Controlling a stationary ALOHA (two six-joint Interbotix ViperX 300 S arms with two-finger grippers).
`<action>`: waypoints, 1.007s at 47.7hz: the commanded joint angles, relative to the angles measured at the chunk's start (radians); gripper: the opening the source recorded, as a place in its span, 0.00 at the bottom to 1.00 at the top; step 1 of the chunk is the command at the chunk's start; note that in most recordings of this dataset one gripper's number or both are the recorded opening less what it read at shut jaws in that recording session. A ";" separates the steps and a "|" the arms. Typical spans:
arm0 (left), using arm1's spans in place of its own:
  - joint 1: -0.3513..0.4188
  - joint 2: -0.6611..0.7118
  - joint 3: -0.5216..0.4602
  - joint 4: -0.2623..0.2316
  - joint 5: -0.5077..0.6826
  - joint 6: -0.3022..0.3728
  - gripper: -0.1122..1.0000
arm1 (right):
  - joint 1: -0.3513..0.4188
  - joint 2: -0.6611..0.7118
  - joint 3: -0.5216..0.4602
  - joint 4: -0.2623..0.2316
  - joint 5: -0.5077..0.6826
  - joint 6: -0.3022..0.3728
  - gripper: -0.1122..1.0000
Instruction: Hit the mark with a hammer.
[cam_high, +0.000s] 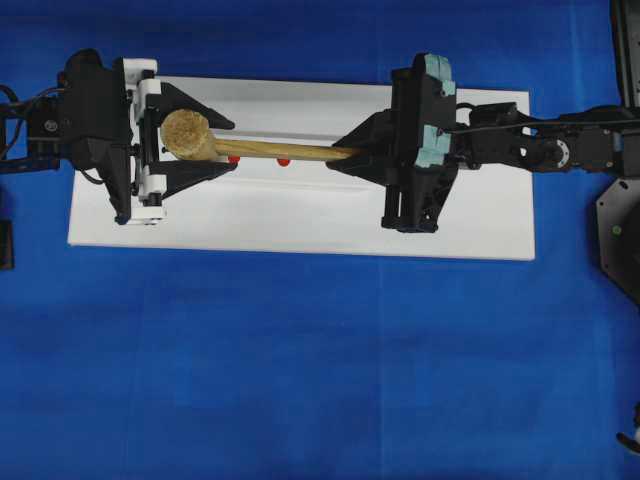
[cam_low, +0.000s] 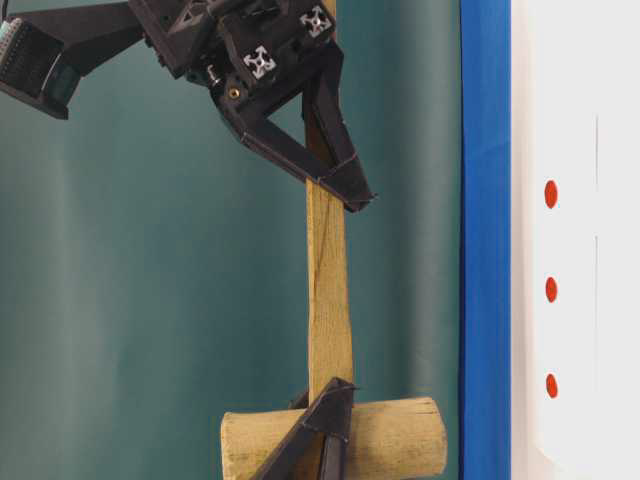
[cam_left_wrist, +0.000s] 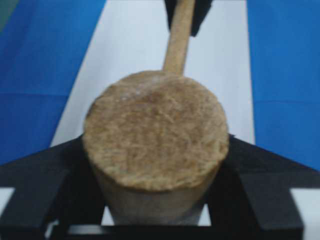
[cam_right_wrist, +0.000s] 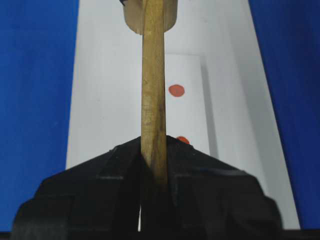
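Observation:
The hammer (cam_high: 250, 148) is a light-brown wooden mallet held level above the white board (cam_high: 300, 220). My left gripper (cam_high: 236, 145) has its fingers spread around the thick head (cam_left_wrist: 155, 132) and touches it on both sides. My right gripper (cam_high: 340, 155) is shut on the far end of the handle (cam_right_wrist: 153, 100). Red round marks (cam_high: 284, 161) lie on the board under the handle; the table-level view shows three of them (cam_low: 551, 289) and the right wrist view two (cam_right_wrist: 176, 90). The hammer hangs well clear of the board in the table-level view (cam_low: 330, 300).
The white board lies on a blue cloth (cam_high: 300, 380) that covers the table. A black base plate (cam_high: 618, 225) sits at the right edge. A raised white strip (cam_right_wrist: 190, 110) on the board carries the red marks.

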 joint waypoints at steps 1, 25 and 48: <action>0.002 -0.005 -0.021 0.000 -0.005 -0.002 0.50 | 0.003 -0.032 -0.037 -0.002 -0.005 -0.002 0.12; 0.002 -0.009 -0.017 0.000 0.005 -0.005 0.50 | 0.003 -0.032 -0.035 -0.017 0.008 -0.006 0.12; 0.002 -0.011 -0.023 -0.002 0.026 -0.034 0.50 | 0.005 -0.038 -0.034 -0.021 -0.012 -0.014 0.81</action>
